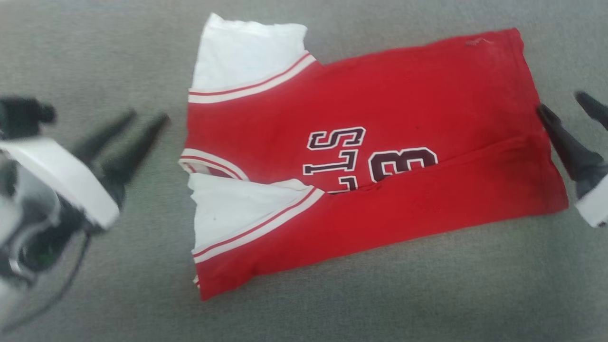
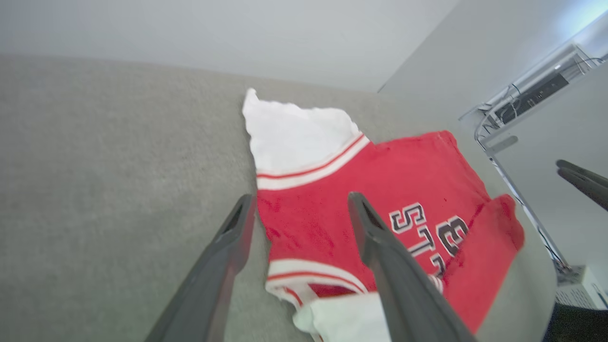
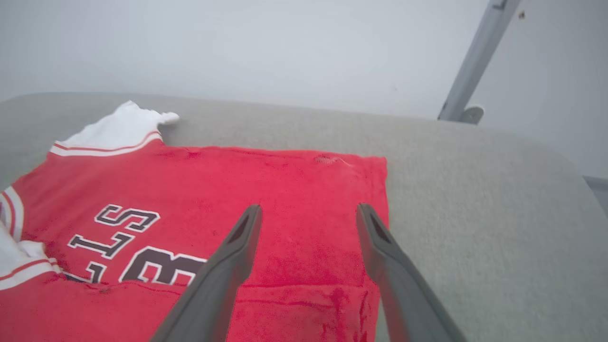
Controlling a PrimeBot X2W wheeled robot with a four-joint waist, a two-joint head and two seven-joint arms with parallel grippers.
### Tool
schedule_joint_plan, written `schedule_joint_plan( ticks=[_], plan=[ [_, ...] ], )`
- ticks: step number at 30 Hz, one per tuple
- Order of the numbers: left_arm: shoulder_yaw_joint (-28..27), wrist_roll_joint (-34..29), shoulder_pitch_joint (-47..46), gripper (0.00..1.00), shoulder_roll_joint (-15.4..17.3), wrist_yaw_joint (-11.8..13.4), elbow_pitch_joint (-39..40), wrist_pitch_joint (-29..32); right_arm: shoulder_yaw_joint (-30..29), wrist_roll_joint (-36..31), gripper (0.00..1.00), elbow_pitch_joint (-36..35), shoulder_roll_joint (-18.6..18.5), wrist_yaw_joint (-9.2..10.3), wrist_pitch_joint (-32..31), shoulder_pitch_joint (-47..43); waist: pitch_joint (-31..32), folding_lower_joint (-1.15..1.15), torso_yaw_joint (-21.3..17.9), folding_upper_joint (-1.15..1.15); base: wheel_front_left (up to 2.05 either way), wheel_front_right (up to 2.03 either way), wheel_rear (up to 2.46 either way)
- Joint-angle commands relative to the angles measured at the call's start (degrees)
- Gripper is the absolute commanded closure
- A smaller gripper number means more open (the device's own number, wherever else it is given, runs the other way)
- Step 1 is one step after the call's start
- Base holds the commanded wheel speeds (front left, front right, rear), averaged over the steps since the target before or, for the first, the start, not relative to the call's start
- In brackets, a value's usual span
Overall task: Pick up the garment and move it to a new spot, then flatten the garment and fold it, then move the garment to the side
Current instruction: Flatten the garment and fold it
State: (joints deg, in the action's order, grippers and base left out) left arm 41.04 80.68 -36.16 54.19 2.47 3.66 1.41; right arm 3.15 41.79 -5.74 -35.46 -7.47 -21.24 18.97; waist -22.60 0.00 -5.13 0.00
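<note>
Head view: I count one red jersey, white short sleeves, white-striped trim, black lettering, lying part-folded on grey fabric surface. Two grippers: left gripper off sleeve end, right gripper just beside hem. Left wrist: two fingers spread, empty, over jersey. Right wrist: two fingers apart, empty, over hem.

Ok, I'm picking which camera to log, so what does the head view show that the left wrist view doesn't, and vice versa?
Head view: the garment in full outline, near long side folded over part of the print, flanked by the left gripper and right gripper. Left wrist view: pale walls and a metal frame with cables past the surface's edge. Both: the garment flat on the grey surface, and the left gripper's jaws apart, holding nothing.
</note>
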Motion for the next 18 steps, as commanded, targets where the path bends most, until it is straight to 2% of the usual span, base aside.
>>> schedule_joint_plan(
  ticks=[1,6,10,14,15,18],
  plan=[
    [-0.63,-0.92,-1.83,0.00,-0.72,0.08,-1.62,-0.71,0.83,-0.99,0.00,-0.23,0.76,-0.03,2.69,1.28,-1.22,0.00,-1.21,0.00,0.00,0.00,0.00],
    [-2.65,-6.17,-12.21,0.00,-4.07,0.77,-13.87,-3.19,2.86,-2.56,0.00,2.18,5.84,-0.02,14.71,5.27,-4.51,0.00,-4.67,0.00,0.00,0.00,0.00],
    [-2.27,-9.53,-21.30,0.00,-5.92,0.40,-23.15,-0.99,4.82,-3.89,0.00,4.25,8.80,-0.02,22.26,7.37,-6.99,0.00,-8.52,0.00,0.00,0.00,0.00],
    [0.12,-12.33,-28.83,0.00,-6.70,-0.57,-30.14,5.67,6.95,-5.19,0.00,5.96,10.52,-0.03,27.78,7.96,-8.31,0.00,-11.95,0.00,0.00,0.00,0.00],
    [1.72,-13.12,-32.06,0.00,-6.59,-1.06,-33.00,10.51,7.63,-5.72,0.00,6.87,10.99,-0.03,29.48,7.61,-8.71,0.00,-13.33,0.00,0.00,0.00,0.00],
    [3.19,-12.05,-35.60,0.00,-6.94,-1.24,-36.85,18.68,8.92,-5.81,0.00,7.52,11.50,-0.03,31.08,7.19,-8.99,0.00,-15.00,0.00,0.00,0.00,0.00]
  ],
)
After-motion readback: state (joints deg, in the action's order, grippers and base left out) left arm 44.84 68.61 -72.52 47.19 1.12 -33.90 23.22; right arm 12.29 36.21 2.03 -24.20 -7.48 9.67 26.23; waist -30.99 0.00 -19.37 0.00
